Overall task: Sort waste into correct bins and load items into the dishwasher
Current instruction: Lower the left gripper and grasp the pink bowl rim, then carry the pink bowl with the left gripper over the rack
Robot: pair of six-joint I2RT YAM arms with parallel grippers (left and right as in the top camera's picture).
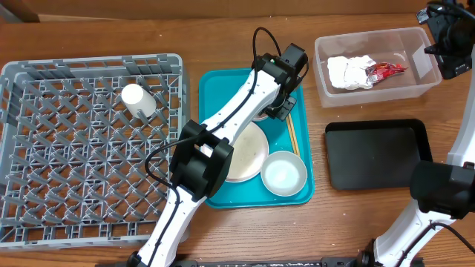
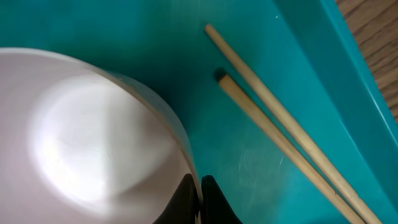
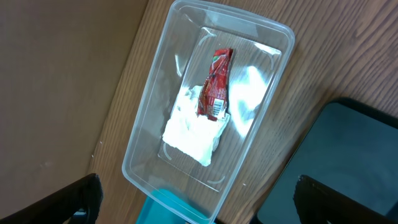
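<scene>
Our left gripper is pinched shut on the bowl rim, lower left, beside the chopsticks. Our right gripper gapes above the tub.

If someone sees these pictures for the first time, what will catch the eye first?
The bright teal tray sits in the middle, where the left pincer is shut on the rim of the pinkish bowl, beside two chopsticks. To its left, the big grey rack holds only a small white cup. At the top right, the clear tub contains a white napkin and a red wrapper.
</scene>
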